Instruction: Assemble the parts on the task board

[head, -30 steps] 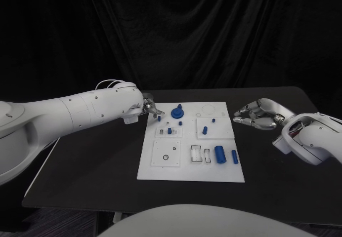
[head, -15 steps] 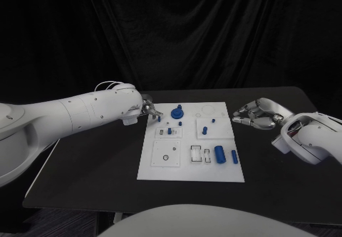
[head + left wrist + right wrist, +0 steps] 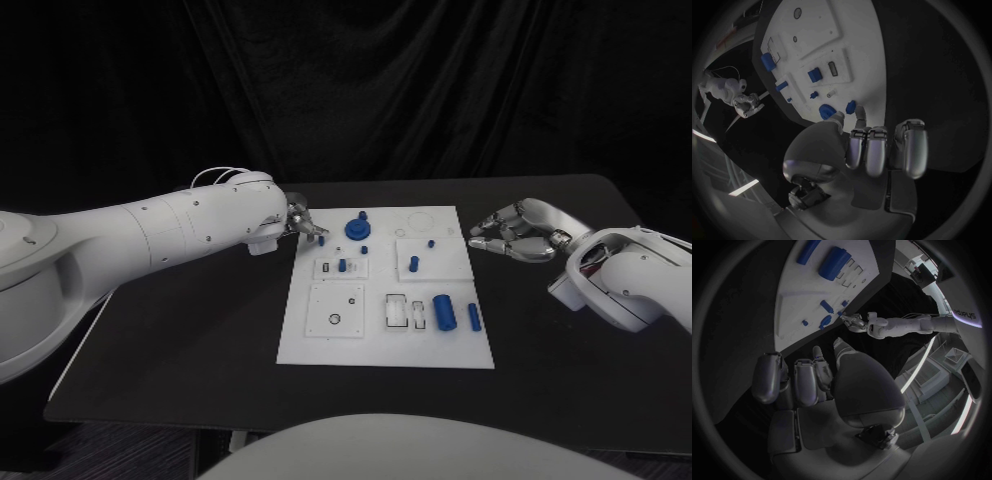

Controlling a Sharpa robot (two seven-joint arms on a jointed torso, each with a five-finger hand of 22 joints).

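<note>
The white rectangular task board [image 3: 387, 342] lies flat in the middle of the black worktop [image 3: 188, 340], its long side running away from the robot.

The left hand [image 3: 302, 226] sits at the board's far left corner. In the left wrist view its fingers [image 3: 878, 150] are curled inward, and the thumb and one finger reach toward a small blue part [image 3: 851, 106] at the board's edge; whether they actually pinch it or only touch it, I cannot tell. Just beside it a second, rounder blue part [image 3: 826, 111] stands on the board.

The right hand [image 3: 519, 231] hovers over the worktop just off the board's far right edge, apart from the board. Its fingers [image 3: 807, 380] are curled in toward the palm and nothing shows inside them.

On the board, a blue gear-like part [image 3: 358, 232] stands near the far left corner, with a short blue peg [image 3: 365, 217] just beyond it. A small blue upright pin [image 3: 414, 265] stands in the raised square plate on the right. Nearer the robot, a large blue cylinder [image 3: 444, 311] lies on its side, and a thin blue rod [image 3: 473, 316] lies just beside it toward the board's right edge. A small dark ring [image 3: 336, 320] is marked on the near left plate.
</note>
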